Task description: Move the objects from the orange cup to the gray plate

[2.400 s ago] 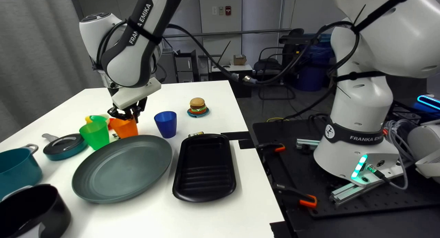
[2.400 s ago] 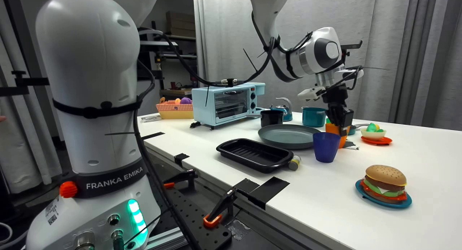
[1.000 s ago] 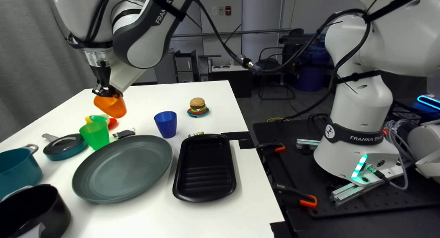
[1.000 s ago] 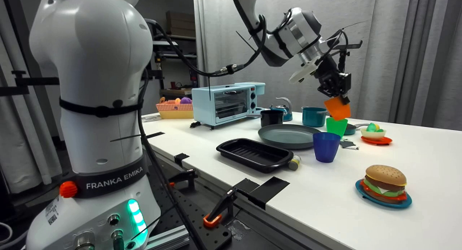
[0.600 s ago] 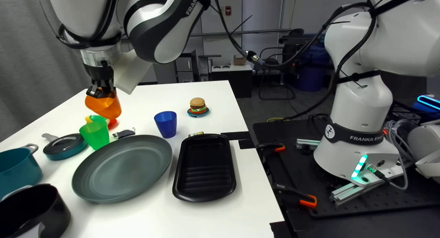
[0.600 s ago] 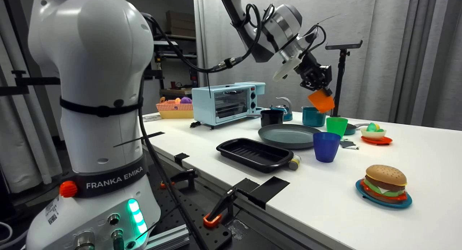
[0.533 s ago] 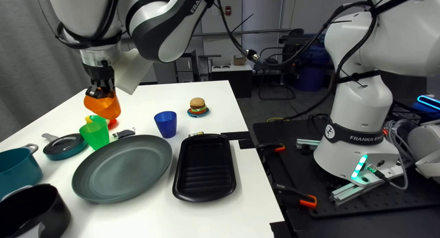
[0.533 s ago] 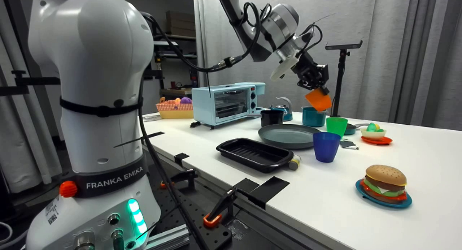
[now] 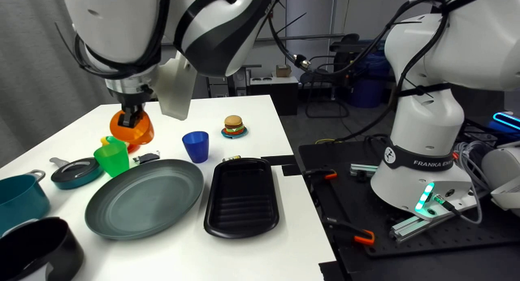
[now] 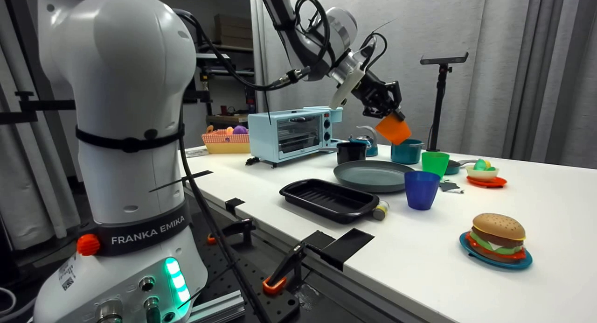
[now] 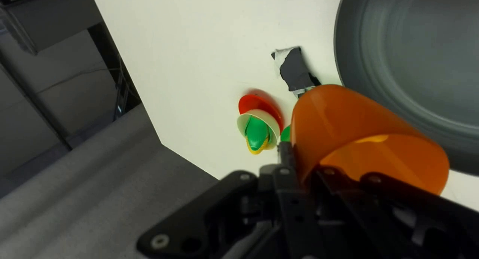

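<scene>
My gripper (image 9: 132, 117) is shut on the wall of the orange cup (image 9: 140, 130) and holds it tilted in the air. In the wrist view (image 11: 299, 165) one finger is outside the cup wall and the other is inside the cup, partly behind it. A bit of a yellow piece (image 11: 374, 139) shows on the table, not inside the orange cup (image 11: 348, 116); the red, white and green pieces are with it. The gray plate (image 9: 146, 199) lies on the table, bare, and also shows in the other views (image 10: 373, 173) (image 11: 411, 64). The cup is above the table near the plate's far edge.
A green cup (image 9: 111, 159) stands beside the plate, below the held cup. A blue cup (image 9: 196, 147), a black ridged tray (image 9: 242, 195), a teal pot (image 9: 22, 195), a black pot (image 9: 44, 248) and a small pan (image 9: 77, 173) surround the plate. A toy burger (image 10: 498, 234) stands farther off.
The orange cup has been lifted off the table and tilted in the gripper. In the last half second, gripper and cup moved toward the plate side and turned a little more.
</scene>
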`<state>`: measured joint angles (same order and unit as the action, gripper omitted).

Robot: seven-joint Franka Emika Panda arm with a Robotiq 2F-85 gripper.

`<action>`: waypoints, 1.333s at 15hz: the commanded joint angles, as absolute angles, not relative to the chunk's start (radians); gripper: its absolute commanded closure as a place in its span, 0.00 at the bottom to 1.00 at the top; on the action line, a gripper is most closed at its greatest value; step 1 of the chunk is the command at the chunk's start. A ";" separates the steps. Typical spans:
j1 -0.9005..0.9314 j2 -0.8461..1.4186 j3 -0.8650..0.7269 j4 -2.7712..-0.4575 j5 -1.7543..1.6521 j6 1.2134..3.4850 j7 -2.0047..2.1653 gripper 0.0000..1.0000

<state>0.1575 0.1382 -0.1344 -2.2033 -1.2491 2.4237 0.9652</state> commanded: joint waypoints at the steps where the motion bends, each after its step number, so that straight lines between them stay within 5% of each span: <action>1: 0.119 0.103 -0.072 -2.268 -1.386 2.367 0.966 0.98; 20: 0.093 0.118 0.033 -2.293 -1.995 2.171 0.984 0.98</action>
